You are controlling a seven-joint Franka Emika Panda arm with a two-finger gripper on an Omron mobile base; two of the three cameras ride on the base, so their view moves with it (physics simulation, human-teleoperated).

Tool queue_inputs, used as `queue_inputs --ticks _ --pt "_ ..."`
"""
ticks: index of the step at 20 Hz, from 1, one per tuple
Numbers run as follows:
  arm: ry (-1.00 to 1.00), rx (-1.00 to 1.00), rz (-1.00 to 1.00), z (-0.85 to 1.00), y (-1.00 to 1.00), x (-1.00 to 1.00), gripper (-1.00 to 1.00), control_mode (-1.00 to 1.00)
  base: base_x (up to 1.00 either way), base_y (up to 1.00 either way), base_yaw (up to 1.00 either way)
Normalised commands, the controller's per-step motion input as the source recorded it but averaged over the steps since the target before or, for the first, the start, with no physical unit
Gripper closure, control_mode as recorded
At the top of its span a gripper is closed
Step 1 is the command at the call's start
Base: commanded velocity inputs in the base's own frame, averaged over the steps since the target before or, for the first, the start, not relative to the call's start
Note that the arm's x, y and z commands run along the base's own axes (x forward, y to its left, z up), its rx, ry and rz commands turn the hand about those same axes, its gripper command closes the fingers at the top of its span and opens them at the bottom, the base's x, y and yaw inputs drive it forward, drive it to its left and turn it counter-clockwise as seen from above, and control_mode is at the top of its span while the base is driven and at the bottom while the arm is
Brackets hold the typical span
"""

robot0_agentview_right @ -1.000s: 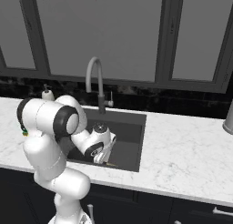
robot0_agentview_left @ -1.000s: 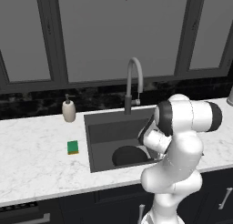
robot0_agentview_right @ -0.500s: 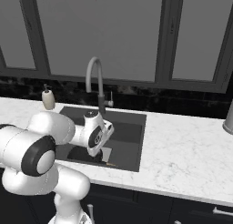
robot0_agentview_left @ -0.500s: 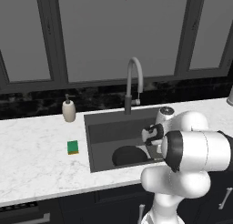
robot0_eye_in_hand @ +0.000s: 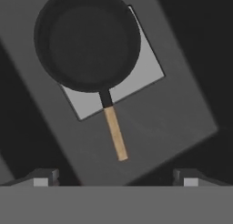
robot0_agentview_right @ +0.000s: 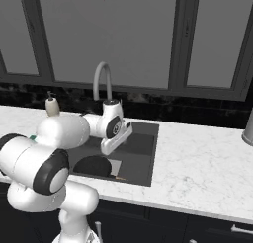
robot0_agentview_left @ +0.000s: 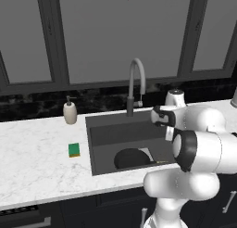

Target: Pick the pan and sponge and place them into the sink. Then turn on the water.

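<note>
The black pan (robot0_eye_in_hand: 86, 41) with a wooden handle (robot0_eye_in_hand: 114, 132) lies flat in the dark grey sink (robot0_eye_in_hand: 173, 123), over the light grey patch (robot0_eye_in_hand: 145, 73). My gripper (robot0_eye_in_hand: 116, 178) hangs open above the handle end, with nothing between its fingertips (robot0_eye_in_hand: 43, 177). From the right base, the gripper (robot0_agentview_right: 105, 149) points down over the sink (robot0_agentview_right: 141, 143), above the pan (robot0_agentview_right: 91, 166). The green sponge (robot0_agentview_left: 74, 149) rests on the counter left of the sink (robot0_agentview_left: 125, 132), where the pan (robot0_agentview_left: 131, 158) shows at the front. The faucet (robot0_agentview_left: 135, 83) shows no stream.
A beige soap dispenser (robot0_agentview_left: 70, 112) stands at the back left of the sink, seen too from the right base (robot0_agentview_right: 51, 106). The arched faucet (robot0_agentview_right: 101, 79) rises behind the basin. A grey metal object (robot0_agentview_right: 248, 131) stands at the far right of the marble counter (robot0_agentview_right: 197, 163).
My hand has risen from low beside the pan to higher above the sink, still open. The pan stays in the sink and the sponge has not moved.
</note>
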Motion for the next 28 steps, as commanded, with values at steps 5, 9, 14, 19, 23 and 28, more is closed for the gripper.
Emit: queue_inputs --ticks 5,9,14,19,23,28 --pt "0.00 0.01 -0.05 0.01 -0.01 -0.08 -1.00 -1.00 0.00 0.00 0.00" --pt "-0.10 0.06 -0.44 0.28 0.28 -0.49 -1.00 -1.00 0.00 0.00 0.00" --pt "-0.03 0.06 -0.68 0.33 0.43 -0.58 -1.00 -1.00 0.00 0.00 0.00" --pt "0.00 0.06 -0.73 0.39 0.28 -0.58 -1.00 -1.00 0.00 0.00 0.00" --pt "0.00 0.06 -0.57 0.49 0.65 -0.31 -1.00 -1.00 0.00 0.00 0.00" --pt "-0.01 0.01 -0.30 0.49 0.98 -0.12 -1.00 -1.00 0.00 0.00 0.00"
